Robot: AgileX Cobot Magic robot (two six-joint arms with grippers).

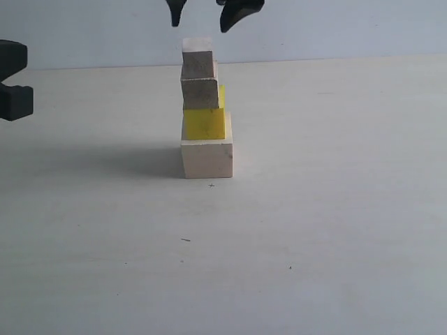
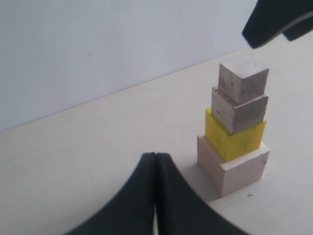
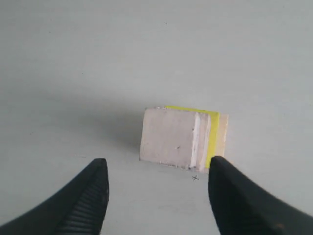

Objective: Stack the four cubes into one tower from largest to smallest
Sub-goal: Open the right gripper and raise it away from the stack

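Pale tabletop [image 1: 314,209], exterior view: large bare-wood cube [image 1: 207,158], bright yellow cube [image 1: 204,124], medium wooden cube [image 1: 200,93] and small wooden cube [image 1: 198,57] stacked mid-table. Left wrist view: left gripper [image 2: 156,196] clenched, empty, beside the tower [image 2: 234,132]. Right wrist view: right gripper [image 3: 156,191] released, above it.

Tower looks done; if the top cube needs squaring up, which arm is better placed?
Right, probably: the right gripper hangs open directly above the tower; the left gripper sits shut, off to the side.
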